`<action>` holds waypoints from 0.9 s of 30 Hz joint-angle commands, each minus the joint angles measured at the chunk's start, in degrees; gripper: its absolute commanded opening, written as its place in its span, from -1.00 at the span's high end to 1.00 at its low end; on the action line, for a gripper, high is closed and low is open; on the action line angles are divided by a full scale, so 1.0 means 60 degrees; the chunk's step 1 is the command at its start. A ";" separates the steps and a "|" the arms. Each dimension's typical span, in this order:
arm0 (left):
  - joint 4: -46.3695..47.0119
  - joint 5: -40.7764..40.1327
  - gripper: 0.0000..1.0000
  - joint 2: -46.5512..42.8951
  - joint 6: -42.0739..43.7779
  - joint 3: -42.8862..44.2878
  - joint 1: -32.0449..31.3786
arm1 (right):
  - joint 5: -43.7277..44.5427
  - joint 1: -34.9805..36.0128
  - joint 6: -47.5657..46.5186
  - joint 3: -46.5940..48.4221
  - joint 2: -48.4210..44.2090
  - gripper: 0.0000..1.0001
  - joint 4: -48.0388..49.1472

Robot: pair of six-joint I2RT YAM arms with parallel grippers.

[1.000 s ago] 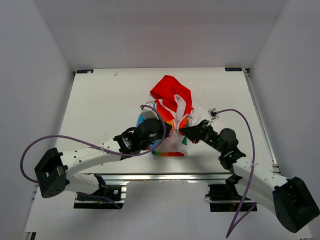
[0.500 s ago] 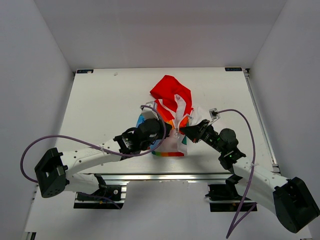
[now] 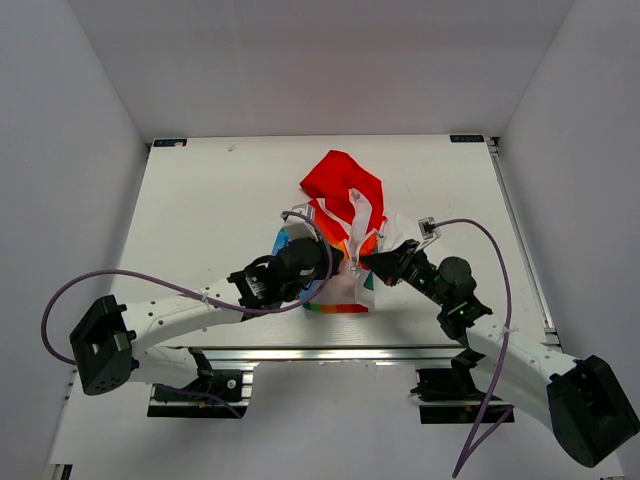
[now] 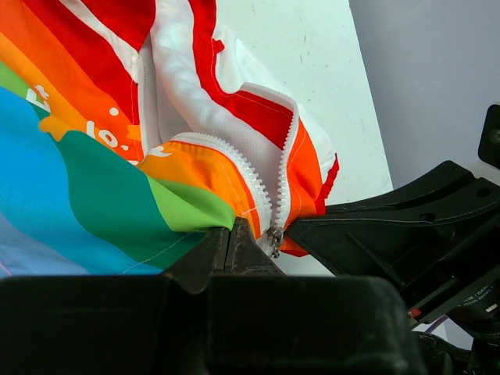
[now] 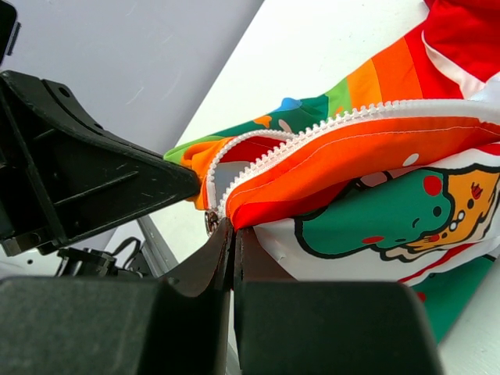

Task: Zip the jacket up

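The jacket (image 3: 343, 205) lies bunched at the table's middle, red hood at the far end, striped and cartoon panels nearer me. My left gripper (image 3: 338, 259) is shut on the rainbow panel's edge (image 4: 199, 205) beside the white zipper teeth (image 4: 254, 187). My right gripper (image 3: 365, 261) is shut on the orange edge of the cartoon panel (image 5: 336, 168). The two grippers nearly touch at the jacket's bottom hem. The metal zipper slider (image 4: 274, 237) hangs between them; it also shows in the right wrist view (image 5: 212, 222). The zipper is open above it.
The white table (image 3: 210, 200) has side walls close on both sides and a back wall. Purple cables (image 3: 150, 285) loop from both arms over the near table edge. A metal rail (image 3: 330, 352) runs along the front.
Both grippers have stayed almost still at the jacket's hem. The jacket has barely shifted.
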 commanded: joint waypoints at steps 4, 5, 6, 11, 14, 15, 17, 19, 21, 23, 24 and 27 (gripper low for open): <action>0.0070 0.0099 1.00 -0.0216 0.0123 0.0144 -0.0096 | 0.0165 0.0030 -0.0180 0.0391 -0.0128 1.00 0.0116; 0.0070 0.0114 1.00 -0.0216 0.0137 0.0144 -0.0096 | 0.0121 0.0030 -0.0179 0.0377 -0.0113 1.00 0.0160; 0.0070 0.0099 1.00 -0.0202 0.0108 0.0129 -0.0096 | 0.0106 0.0044 -0.0165 0.0391 -0.0070 1.00 0.0218; 0.0056 0.0231 1.00 -0.0070 0.0137 0.0231 -0.0096 | -0.0128 0.0045 -0.0062 0.0391 0.0062 1.00 0.0497; 0.0070 0.0231 1.00 -0.0011 0.0122 0.0246 -0.0096 | -0.0245 0.0059 -0.0018 0.0377 0.0106 1.00 0.0672; 0.0070 0.0260 1.00 -0.0011 0.0108 0.0246 -0.0096 | -0.0289 0.0059 -0.0018 0.0377 0.0121 1.00 0.0745; 0.0056 0.0246 1.00 0.0047 0.0079 0.0305 -0.0096 | -0.0406 0.0059 0.0040 0.0362 0.0150 1.00 0.0863; 0.0026 0.0231 1.00 0.0077 0.0093 0.0349 -0.0096 | -0.0465 0.0088 0.0026 0.0333 0.0150 1.00 0.0951; -0.0018 0.0231 1.00 0.0121 0.0064 0.0378 -0.0096 | -0.0480 0.0089 0.0011 0.0318 0.0121 1.00 0.1053; -0.0018 0.0260 1.00 0.0121 0.0064 0.0378 -0.0096 | -0.0422 0.0103 -0.0018 0.0303 0.0107 1.00 0.1010; -0.0033 0.0231 1.00 0.0092 0.0049 0.0364 -0.0096 | -0.0436 0.0103 -0.0018 0.0274 0.0106 1.00 0.1053; -0.0120 0.0100 1.00 0.0048 0.0035 0.0363 -0.0096 | -0.0392 0.0103 -0.0062 0.0245 0.0033 1.00 0.1010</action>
